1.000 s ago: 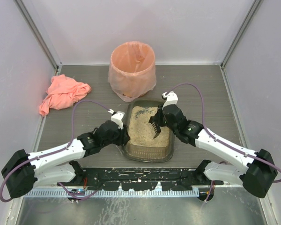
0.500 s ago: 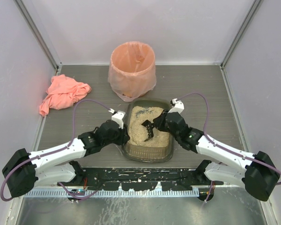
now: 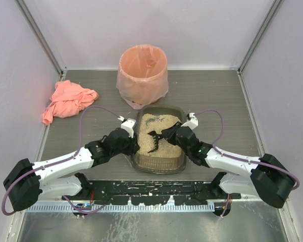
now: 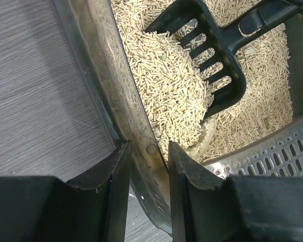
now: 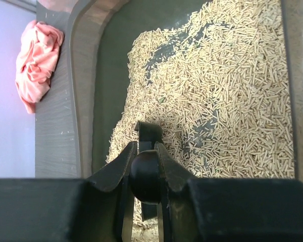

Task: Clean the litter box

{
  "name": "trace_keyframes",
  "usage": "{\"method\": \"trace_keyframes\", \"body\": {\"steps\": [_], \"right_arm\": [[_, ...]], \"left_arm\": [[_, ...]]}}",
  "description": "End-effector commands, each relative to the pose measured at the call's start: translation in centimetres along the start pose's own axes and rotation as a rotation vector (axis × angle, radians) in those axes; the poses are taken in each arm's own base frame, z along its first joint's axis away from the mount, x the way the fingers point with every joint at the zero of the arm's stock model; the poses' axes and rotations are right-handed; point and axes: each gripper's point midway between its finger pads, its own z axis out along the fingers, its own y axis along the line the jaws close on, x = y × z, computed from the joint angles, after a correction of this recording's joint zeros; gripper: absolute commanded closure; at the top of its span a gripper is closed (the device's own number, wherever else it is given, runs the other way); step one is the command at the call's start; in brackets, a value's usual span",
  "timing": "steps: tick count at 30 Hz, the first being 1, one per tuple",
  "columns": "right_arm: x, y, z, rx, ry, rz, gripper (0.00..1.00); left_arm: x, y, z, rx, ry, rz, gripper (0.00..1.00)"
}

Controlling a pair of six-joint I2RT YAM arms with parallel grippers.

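Observation:
The litter box (image 3: pixel 158 170), a dark translucent tray of beige pellets, sits mid-table. My left gripper (image 3: pixel 134 143) straddles its left wall (image 4: pixel 98 65), one finger outside and one inside, shut on that wall (image 4: pixel 147 148). My right gripper (image 3: pixel 178 133) is shut on the handle of a black slotted scoop (image 3: pixel 158 135). The rounded handle end (image 5: pixel 145 174) is pinched between its fingers (image 5: pixel 145 150). The scoop head (image 4: pixel 212 60) lies low in the litter against a heap of pellets near the left wall.
A round bin (image 3: pixel 143 75) lined with a peach bag stands just behind the box. A crumpled pink cloth (image 3: pixel 68 99) lies at the far left, also in the right wrist view (image 5: pixel 38 60). A perforated panel forms the box's near end.
My right arm has dropped and swung left, tipping the scoop from upright down into the litter. The left gripper has stayed at the box wall and narrowed on it.

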Motion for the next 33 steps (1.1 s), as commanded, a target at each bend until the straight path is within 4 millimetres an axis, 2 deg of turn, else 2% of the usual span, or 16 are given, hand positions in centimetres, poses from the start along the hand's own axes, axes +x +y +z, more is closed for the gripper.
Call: {"method": "trace_keyframes", "body": {"steps": [1,6,8,17,22,27,33], "right_arm": [[5.1,0.1,-0.1,-0.026,0.152,0.049,0.99],[6.9,1.1,0.3,-0.081,0.211,0.083,0.99],[6.8,1.2,0.2,-0.094,0.203,0.098,0.99],[2.4,0.6,-2.1,-0.077,0.034,0.112,0.99],[1.2,0.2,-2.9,-0.070,-0.012,0.103,0.99],[0.4,-0.1,-3.1,-0.062,-0.043,0.105,0.99],[-0.8,0.1,-3.3,-0.077,-0.073,0.140,0.99]], "left_arm": [[-1.9,-2.3,0.3,0.091,-0.044,0.007,0.70],[-1.7,-2.3,0.4,0.095,-0.038,0.008,0.70],[-1.8,-2.2,0.4,0.090,-0.039,0.008,0.70],[-2.3,-1.2,-0.6,0.043,-0.073,0.009,0.67],[-3.0,-0.9,-1.2,0.021,-0.094,0.007,0.48],[-4.5,-0.7,-2.6,0.004,-0.141,-0.006,0.29],[-6.9,-0.6,-5.1,-0.013,-0.216,-0.013,0.17]]}}
